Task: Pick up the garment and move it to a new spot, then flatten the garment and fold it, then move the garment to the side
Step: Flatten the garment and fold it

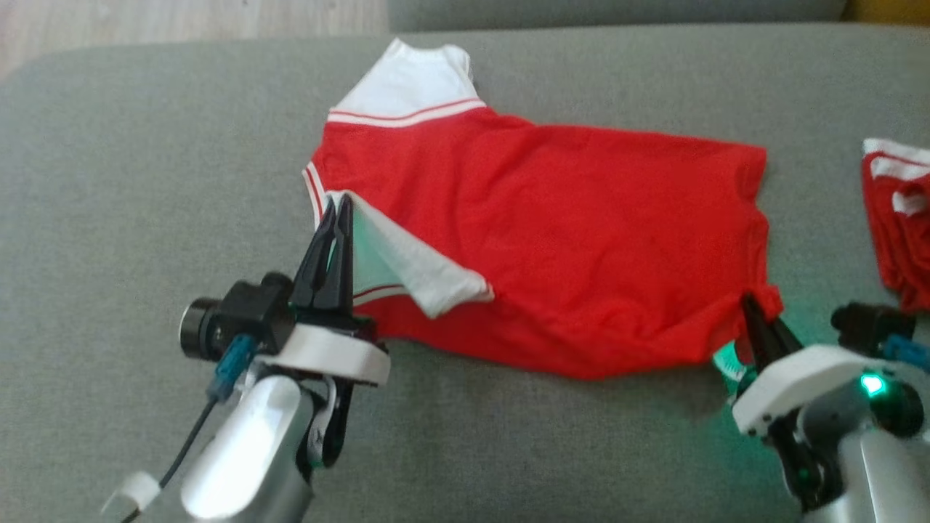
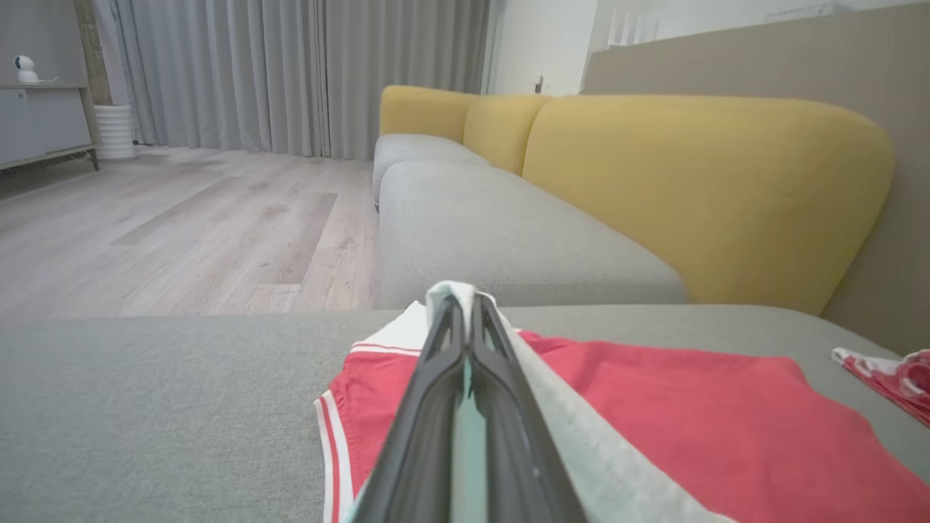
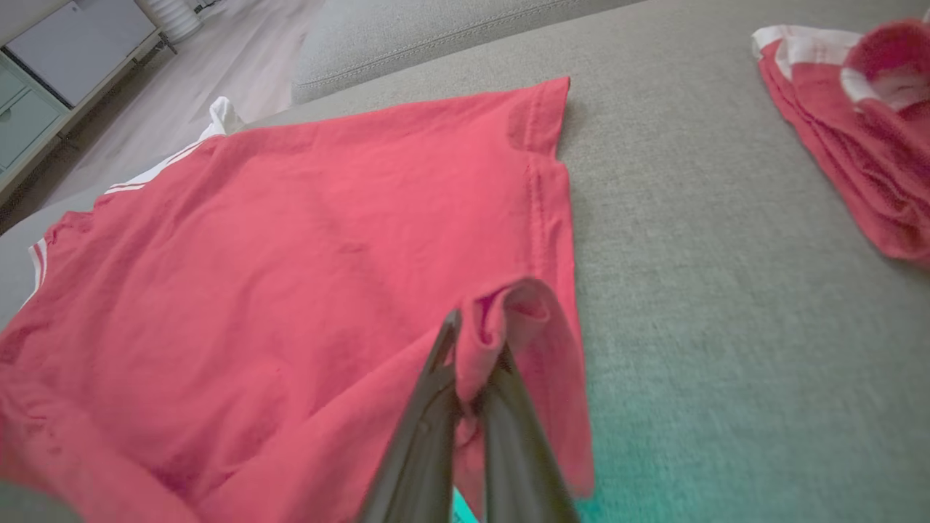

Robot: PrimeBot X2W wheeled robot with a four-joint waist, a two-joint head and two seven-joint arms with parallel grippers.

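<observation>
The garment [image 1: 552, 232] is a red T-shirt with white sleeves and striped trim, lying across the grey sofa seat [image 1: 145, 181] with its near half lifted. My left gripper [image 1: 340, 203] is shut on the white near sleeve, whose cloth wraps over the fingertips in the left wrist view, garment [image 2: 690, 407], gripper [image 2: 465, 305]. My right gripper [image 1: 752, 305] is shut on the red hem corner at the shirt's near right. In the right wrist view that corner bunches over the gripper [image 3: 472, 341], and the rest of the garment [image 3: 290, 240] spreads to the left.
A second red-and-white garment [image 1: 897, 218] lies crumpled at the seat's right edge, also second garment [image 3: 857, 138]. Yellow back cushions [image 2: 697, 189] stand beyond the seat. Wooden floor [image 2: 182, 225] lies past the sofa's left end, with a cabinet [image 3: 65, 58] there.
</observation>
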